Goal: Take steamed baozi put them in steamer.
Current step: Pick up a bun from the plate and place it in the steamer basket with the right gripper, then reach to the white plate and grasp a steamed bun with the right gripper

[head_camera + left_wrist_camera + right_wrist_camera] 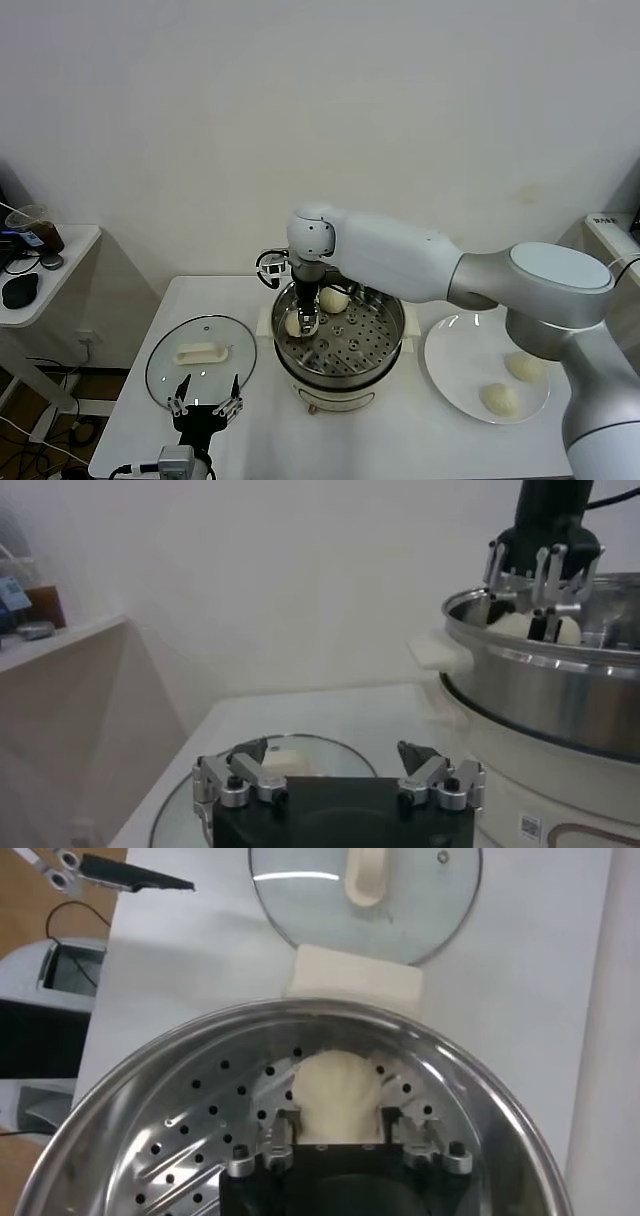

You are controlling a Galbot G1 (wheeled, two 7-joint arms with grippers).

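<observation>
The steamer stands mid-table, a shiny perforated basket on a cream pot base. My right gripper reaches down into its left side. Its fingers stand open on either side of a cream-white baozi that rests on the basket floor. A second baozi lies at the back of the basket. Two more baozi sit on the white plate to the right. My left gripper waits open and empty at the table's front left, over the near edge of the glass lid.
The glass lid with its white handle lies flat left of the steamer. The pot's side handle juts toward it. A low side table with a cup and a mouse stands far left. A wall closes the back.
</observation>
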